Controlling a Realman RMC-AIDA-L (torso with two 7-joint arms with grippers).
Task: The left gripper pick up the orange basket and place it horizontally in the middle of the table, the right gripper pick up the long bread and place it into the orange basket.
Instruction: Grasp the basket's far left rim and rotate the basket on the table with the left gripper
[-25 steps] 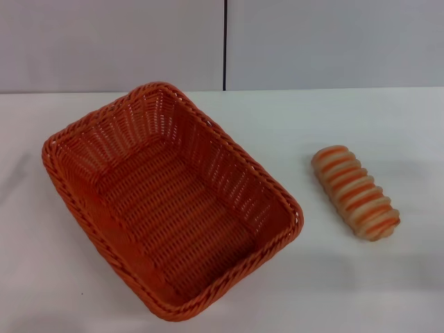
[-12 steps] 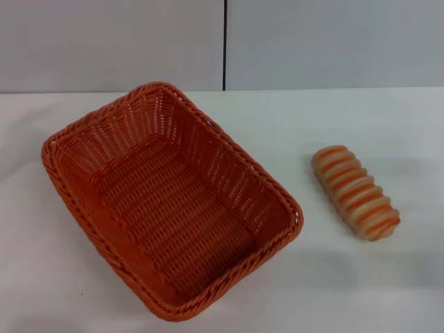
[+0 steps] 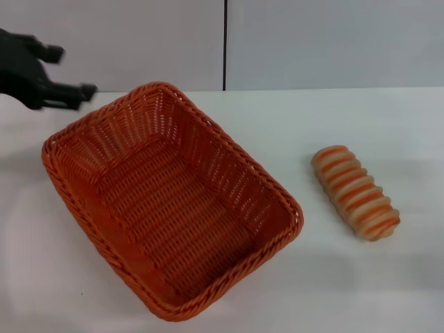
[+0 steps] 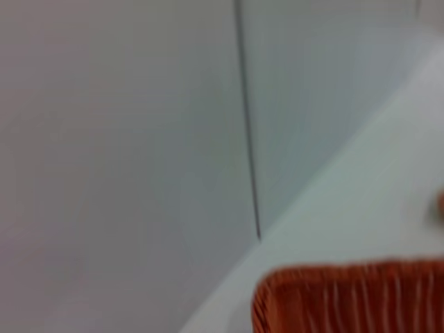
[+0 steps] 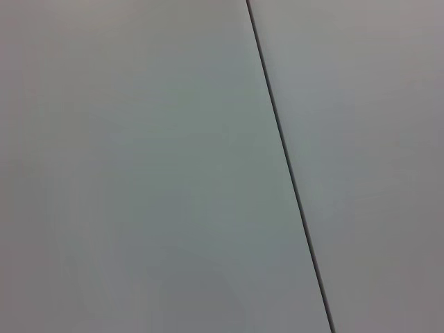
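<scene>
The orange basket (image 3: 170, 201) sits on the white table (image 3: 361, 118), left of the middle, turned at a diagonal and with nothing in it. My left gripper (image 3: 69, 70) has come in at the upper left, hovering just beyond the basket's far left corner. Its black fingers (image 3: 73, 90) are spread open with nothing between them. The left wrist view catches a piece of the basket's rim (image 4: 347, 295). The long bread (image 3: 355, 192), cream with orange-brown stripes, lies on the table to the right of the basket, apart from it. My right gripper is out of view.
A grey wall with a dark vertical seam (image 3: 225, 45) stands behind the table's far edge. The right wrist view shows only that wall and its seam (image 5: 291, 173). Bare tabletop lies between the basket and the bread.
My left gripper has entered the head view at the upper left, near the basket's far corner. The basket and the bread have not moved.
</scene>
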